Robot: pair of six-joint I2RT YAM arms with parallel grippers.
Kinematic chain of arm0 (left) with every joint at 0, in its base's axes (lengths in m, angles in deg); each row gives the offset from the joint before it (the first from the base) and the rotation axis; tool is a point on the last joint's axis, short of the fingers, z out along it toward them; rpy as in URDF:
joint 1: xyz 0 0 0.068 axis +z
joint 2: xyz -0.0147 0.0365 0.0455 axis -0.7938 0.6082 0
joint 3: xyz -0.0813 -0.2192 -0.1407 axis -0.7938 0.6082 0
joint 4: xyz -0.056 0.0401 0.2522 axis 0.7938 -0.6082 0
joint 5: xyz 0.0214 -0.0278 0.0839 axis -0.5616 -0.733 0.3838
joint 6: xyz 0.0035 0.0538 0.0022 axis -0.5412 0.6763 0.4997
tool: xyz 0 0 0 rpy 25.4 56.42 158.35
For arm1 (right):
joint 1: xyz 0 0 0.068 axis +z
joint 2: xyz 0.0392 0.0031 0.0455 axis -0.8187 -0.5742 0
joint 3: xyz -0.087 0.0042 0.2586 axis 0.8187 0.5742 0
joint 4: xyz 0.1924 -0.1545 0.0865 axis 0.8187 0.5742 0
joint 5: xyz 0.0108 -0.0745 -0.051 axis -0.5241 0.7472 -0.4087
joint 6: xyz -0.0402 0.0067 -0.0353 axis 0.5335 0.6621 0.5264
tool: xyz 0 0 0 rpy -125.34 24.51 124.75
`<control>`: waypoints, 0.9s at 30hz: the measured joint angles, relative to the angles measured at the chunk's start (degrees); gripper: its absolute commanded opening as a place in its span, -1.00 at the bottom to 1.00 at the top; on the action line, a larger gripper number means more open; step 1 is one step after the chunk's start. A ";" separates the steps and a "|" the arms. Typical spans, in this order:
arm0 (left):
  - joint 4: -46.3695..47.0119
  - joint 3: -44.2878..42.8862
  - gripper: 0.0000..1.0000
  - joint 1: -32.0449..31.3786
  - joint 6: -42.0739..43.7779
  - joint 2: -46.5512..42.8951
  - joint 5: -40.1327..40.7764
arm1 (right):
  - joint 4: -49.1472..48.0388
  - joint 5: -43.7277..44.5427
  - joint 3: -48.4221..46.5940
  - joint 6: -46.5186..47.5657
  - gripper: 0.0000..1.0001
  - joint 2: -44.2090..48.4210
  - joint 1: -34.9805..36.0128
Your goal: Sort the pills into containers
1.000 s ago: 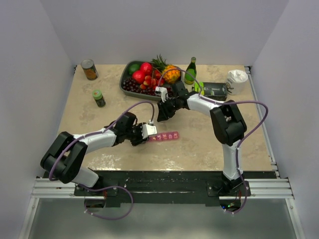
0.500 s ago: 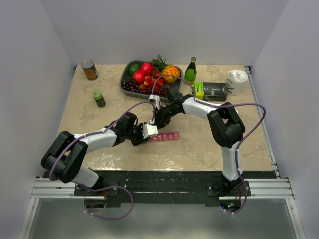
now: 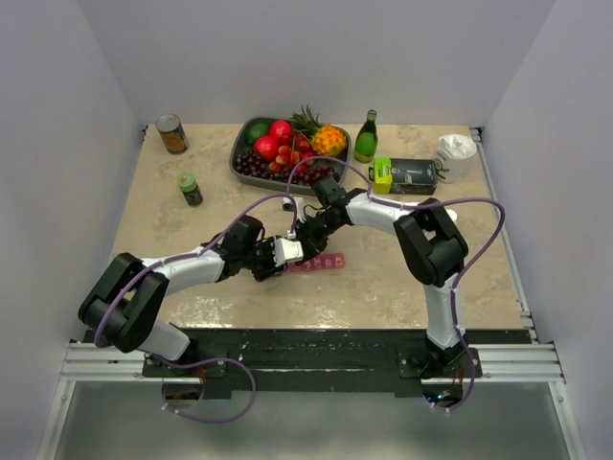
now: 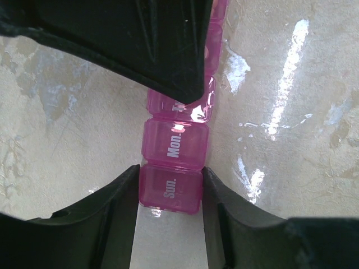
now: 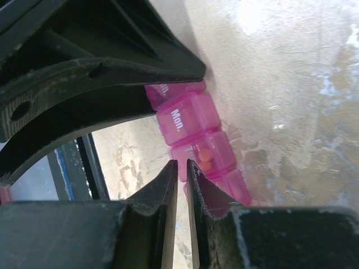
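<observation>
The containers are one slim pink translucent strip (image 3: 326,261) lying on the table just right of centre. My left gripper (image 3: 295,255) is shut on its "Sun." end compartment (image 4: 171,188), one finger pressed on each side. Beyond it comes the "Mon." compartment (image 4: 175,143). My right gripper (image 5: 182,166) is shut with nothing between its fingers. Its tips hover right at the third compartment, where two orange pills (image 5: 205,153) show through the pink plastic. In the top view the right gripper (image 3: 308,240) points down at the strip next to the left gripper.
A tray of fruit (image 3: 251,158) and a green bottle (image 3: 365,137) stand at the back. A can (image 3: 171,134) and a green-capped jar (image 3: 190,189) are at the back left. At the back right are a dark box (image 3: 407,173) and a white crumpled cup (image 3: 456,153).
My right arm has swung from beside the fruit tray down and left to the pink strip, and its jaws have closed. The left gripper and strip have stayed put.
</observation>
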 measured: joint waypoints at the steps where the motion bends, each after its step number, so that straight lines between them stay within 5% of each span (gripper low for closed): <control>1: 0.00 0.00 -0.75 0.00 -0.04 -0.02 0.00 | 0.11 0.00 -0.33 -0.02 -0.70 -0.09 -0.04; 18: 0.02 0.00 -0.75 0.00 -0.35 -0.02 0.00 | 1.70 -4.96 -5.40 -0.68 -0.81 0.31 -0.37; 27: -0.04 0.00 -0.76 0.00 -0.37 -0.02 0.07 | -1.42 -0.37 1.62 -5.68 -0.90 -0.81 0.42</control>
